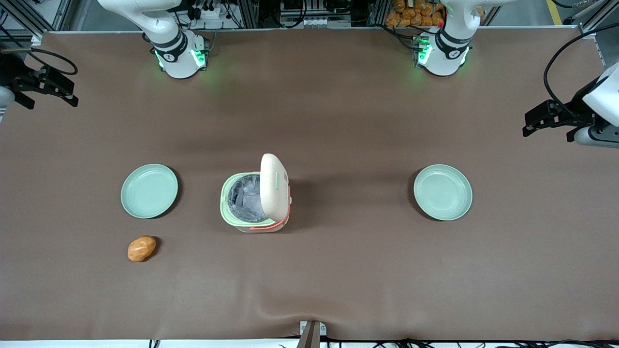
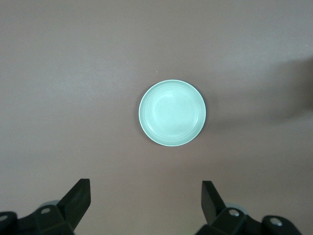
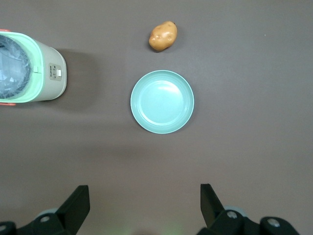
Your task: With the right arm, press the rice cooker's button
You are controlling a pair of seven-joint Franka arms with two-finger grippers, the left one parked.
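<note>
The rice cooker (image 1: pixel 254 203) stands mid-table, cream with an orange-red band and a pale green rim. Its lid (image 1: pixel 274 186) stands open and upright, and the silvery pot (image 1: pixel 244 197) shows inside. It also shows in the right wrist view (image 3: pixel 29 66), with its small button panel (image 3: pixel 57 73) on the side wall that faces the plate. My right gripper (image 1: pixel 67 92) hangs above the table at the working arm's end, well apart from the cooker. In the right wrist view the gripper (image 3: pixel 144 196) is wide open and empty, over bare table.
A pale green plate (image 1: pixel 149 191) (image 3: pixel 162 101) lies between my gripper and the cooker. A brown potato (image 1: pixel 141 248) (image 3: pixel 163 35) lies nearer the front camera than that plate. A second green plate (image 1: pixel 442 192) (image 2: pixel 172 113) lies toward the parked arm's end.
</note>
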